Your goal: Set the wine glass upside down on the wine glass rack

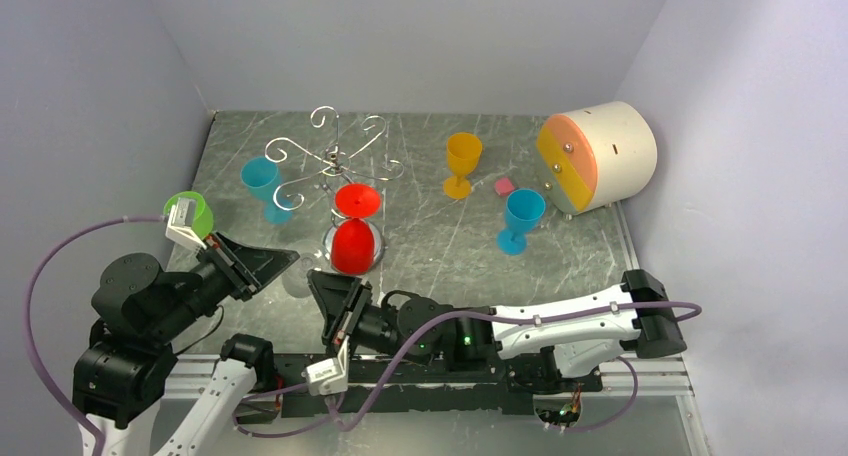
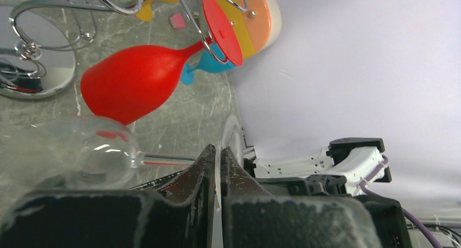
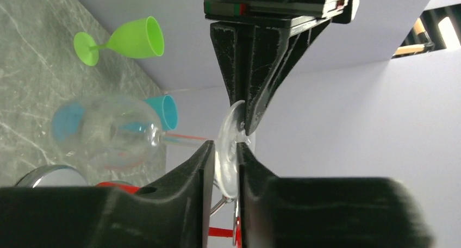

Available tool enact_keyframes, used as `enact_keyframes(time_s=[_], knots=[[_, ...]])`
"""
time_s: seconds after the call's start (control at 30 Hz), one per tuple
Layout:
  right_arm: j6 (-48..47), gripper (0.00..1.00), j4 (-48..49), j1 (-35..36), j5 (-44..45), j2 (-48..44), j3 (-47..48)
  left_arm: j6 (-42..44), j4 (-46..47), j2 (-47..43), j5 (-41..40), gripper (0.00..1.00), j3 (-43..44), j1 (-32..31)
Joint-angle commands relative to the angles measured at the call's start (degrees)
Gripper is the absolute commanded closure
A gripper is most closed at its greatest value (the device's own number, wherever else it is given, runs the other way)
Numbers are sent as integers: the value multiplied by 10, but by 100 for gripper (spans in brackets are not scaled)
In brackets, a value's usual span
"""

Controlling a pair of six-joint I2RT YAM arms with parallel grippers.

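A clear wine glass (image 1: 298,276) hangs upside down in the air between my two grippers, its bowl (image 2: 81,150) toward the table. My left gripper (image 2: 218,150) is shut on the rim of the glass's round foot (image 2: 229,134). My right gripper (image 3: 224,144) has the same foot (image 3: 228,150) between its fingers, and its jaws stand slightly apart around it. The wine glass rack (image 1: 335,161) stands behind, with its shiny round base (image 2: 38,57). A red wine glass (image 1: 353,238) hangs upside down from one of its arms.
Two blue glasses (image 1: 262,181) (image 1: 522,216), an orange glass (image 1: 462,161) and a green glass (image 1: 190,214) stand around the rack. A small pink block (image 1: 504,186) and a round white drum with an orange and yellow face (image 1: 600,156) sit at the back right.
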Motion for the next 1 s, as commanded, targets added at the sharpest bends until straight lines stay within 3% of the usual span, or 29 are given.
enact_keyframes(time_s=[0.0,0.13,0.3,0.4,0.57,0.8,0.97], knots=[[72,67,62,14,-8,-44,-25,12,44,-9,-11,93,7,-3],[144,41,88,16,-11,-84,-88,7,84,-3,-1,93,0,-3],[243,32,90,17,12,-129,-137,18,112,20,0,93,-4,-3],[364,30,97,17,39,-171,-156,35,108,41,-30,93,12,-3],[568,29,25,17,75,-229,-137,25,148,58,-54,93,-14,-3],[658,28,-5,16,53,-287,-146,14,219,90,-48,93,-34,-3],[693,18,-4,16,64,-301,-148,12,247,100,-74,93,-41,-3]])
